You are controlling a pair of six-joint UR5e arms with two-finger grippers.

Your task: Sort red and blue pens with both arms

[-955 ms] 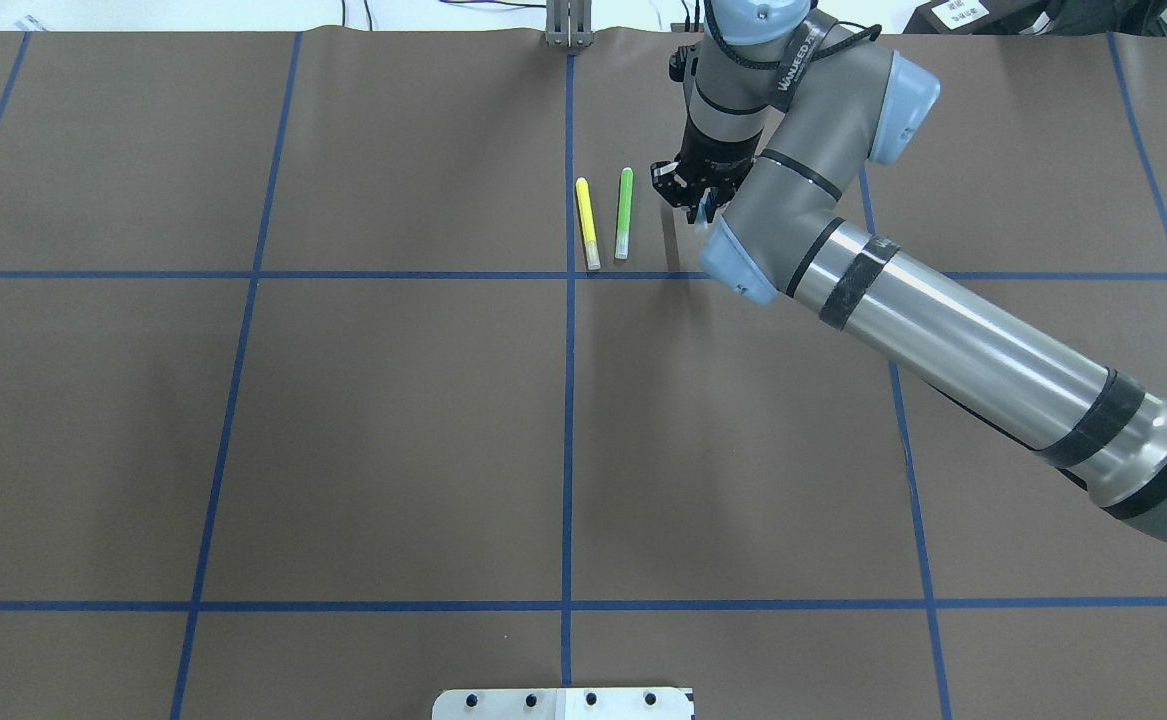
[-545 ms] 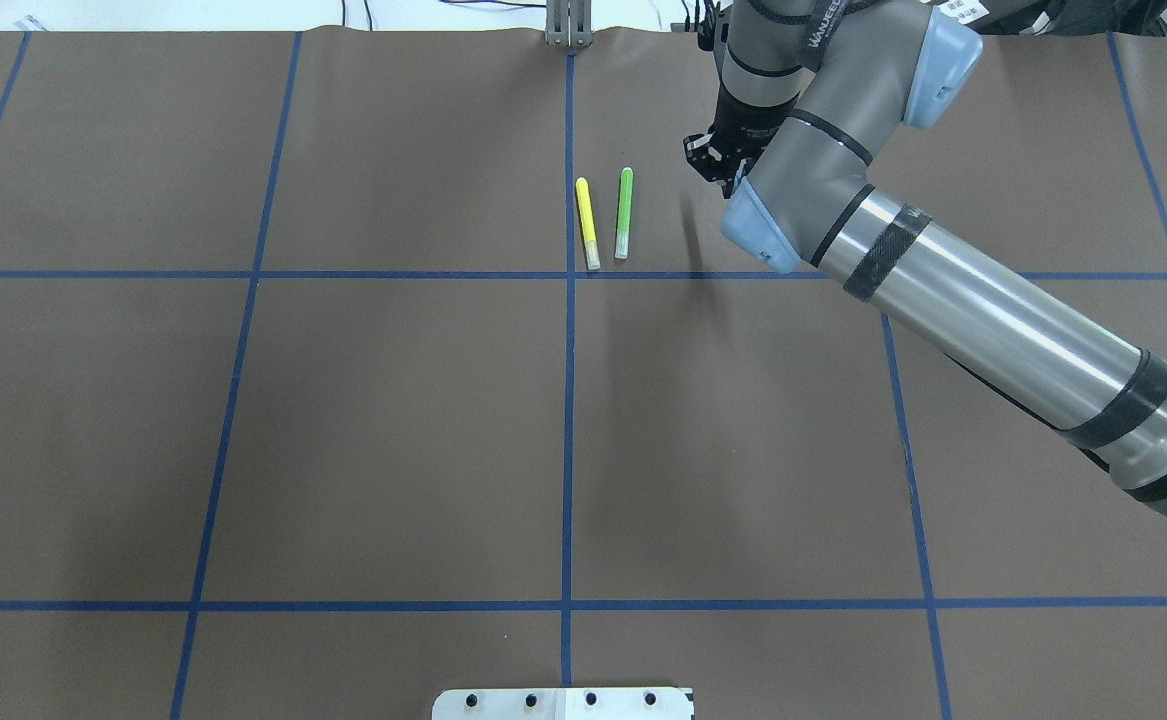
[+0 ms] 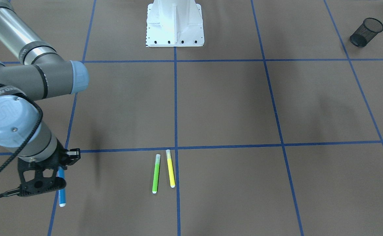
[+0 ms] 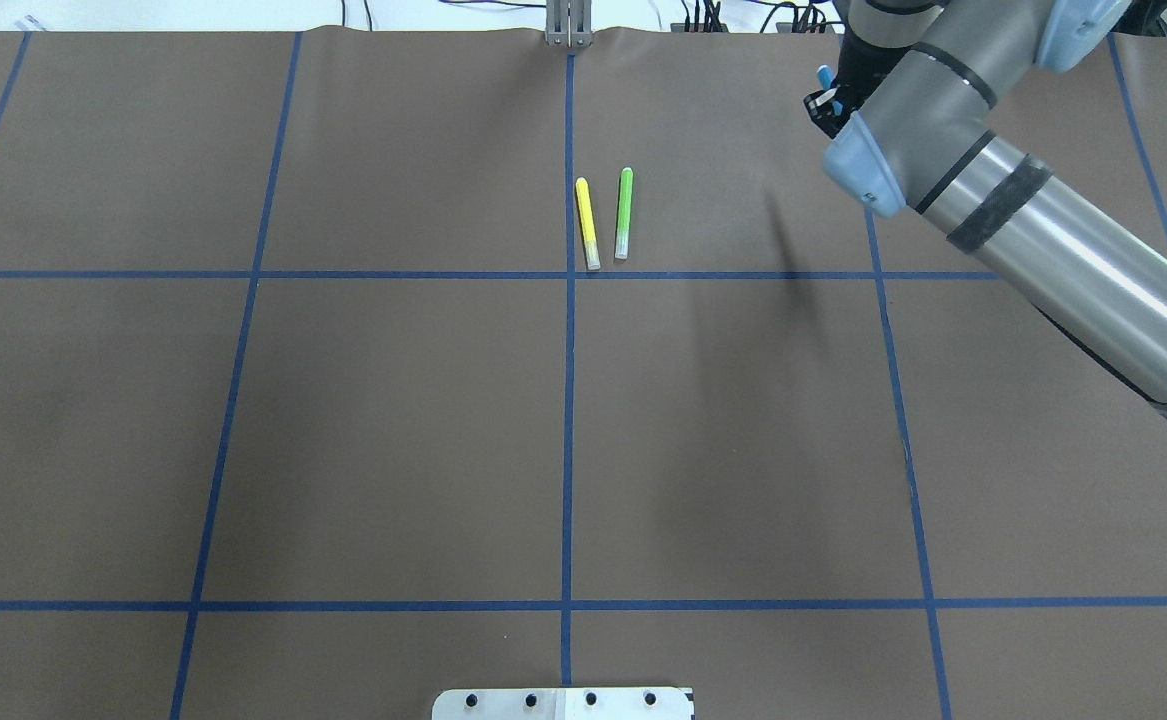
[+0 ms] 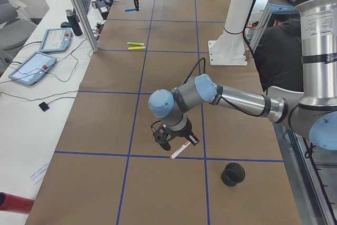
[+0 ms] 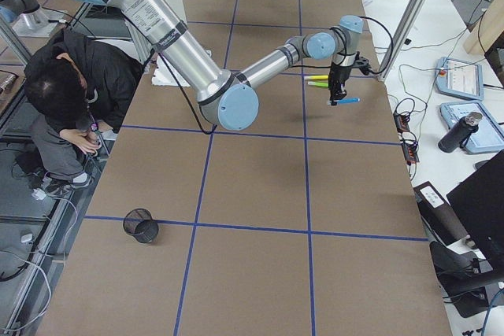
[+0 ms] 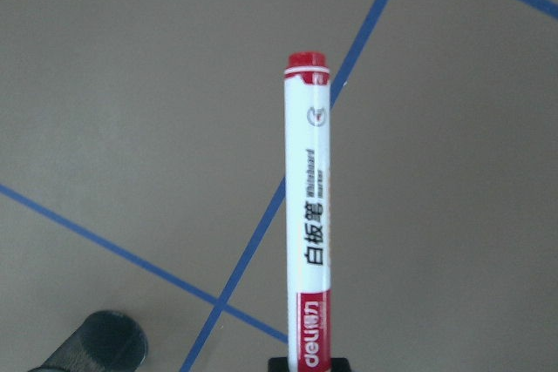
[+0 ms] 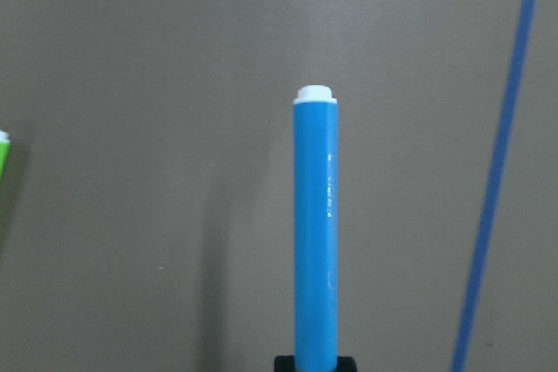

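The blue pen (image 8: 316, 233) is clamped in my right gripper (image 3: 56, 182), which is shut on it above the brown mat near the far right. It sticks out past the fingers as a slim blue barrel (image 3: 62, 195) with a pale tip. From overhead only its end (image 4: 824, 76) peeks out beside the right gripper (image 4: 827, 102). The red pen (image 7: 307, 215), white-barrelled with red ends, is held by my left gripper (image 5: 169, 139), shut on it, high over a blue tape line. In the exterior left view the red pen (image 5: 182, 150) points down to the left.
A green marker (image 4: 624, 212) and a yellow marker (image 4: 588, 222) lie side by side near the far centre. A black mesh cup (image 5: 233, 174) stands close to the left gripper; another cup (image 6: 142, 226) stands at the right end. A person (image 6: 71, 92) sits by the white base (image 3: 175, 26).
My right arm has carried the blue pen rightward and toward the far edge, away from the green and yellow markers. Those two markers have not moved.
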